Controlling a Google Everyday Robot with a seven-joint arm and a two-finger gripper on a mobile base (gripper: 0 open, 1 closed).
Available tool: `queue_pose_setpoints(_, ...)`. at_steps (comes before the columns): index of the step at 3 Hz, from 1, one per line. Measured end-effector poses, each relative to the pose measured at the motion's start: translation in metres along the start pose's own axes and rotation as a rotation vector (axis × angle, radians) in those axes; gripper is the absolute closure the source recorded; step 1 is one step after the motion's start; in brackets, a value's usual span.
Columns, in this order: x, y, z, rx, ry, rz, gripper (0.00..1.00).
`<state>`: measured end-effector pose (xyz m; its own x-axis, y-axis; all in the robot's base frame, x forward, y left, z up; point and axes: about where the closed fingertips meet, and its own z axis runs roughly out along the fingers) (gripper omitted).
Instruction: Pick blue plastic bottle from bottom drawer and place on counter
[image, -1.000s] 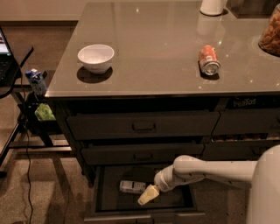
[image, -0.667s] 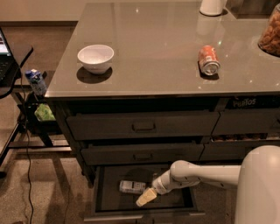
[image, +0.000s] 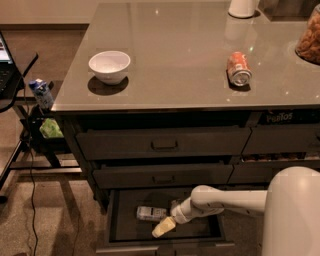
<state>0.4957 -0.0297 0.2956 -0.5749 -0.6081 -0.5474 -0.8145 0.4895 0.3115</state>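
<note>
gripper: down inside the bottom drawer (image: 129, 231), cream-coloured tip (image: 161, 229) pointing down-left, low over the drawer floor near the front wall

grip state: spread wide open, and I don't see anything carried in it

arm: white arm (image: 227, 200) reaches in from the right, over the drawer's right half

bottle (image: 151, 213): lying on its side on the drawer floor, left of centre, just up and left of the gripper tip. Whether they touch, I can't make out

bottom drawer: pulled out, and the bottle is the only loose item I can see in it

upper drawers: the two wide ones (image: 163, 144) above it are pushed in

counter (image: 175, 45): glossy grey top, no bottle up there

bowl (image: 109, 65): white, sits on the counter's left side near the front edge. I can't see anything in it

can (image: 239, 69): red-orange, on its side on the counter, right of centre, well apart from the bowl

jar (image: 310, 35): at the counter's right edge, something orange-brown inside

side table (image: 20, 75): left of the cabinet, with a small blue-topped container (image: 41, 93) just below its edge
</note>
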Motion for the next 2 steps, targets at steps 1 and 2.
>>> queue_pose_setpoints(1,-0.001,-0.002,0.027,-0.018,-0.013,0.013,0.0)
queue_pose_setpoints(2,-0.006,-0.014,0.059,-0.039,-0.053,0.03,0.0)
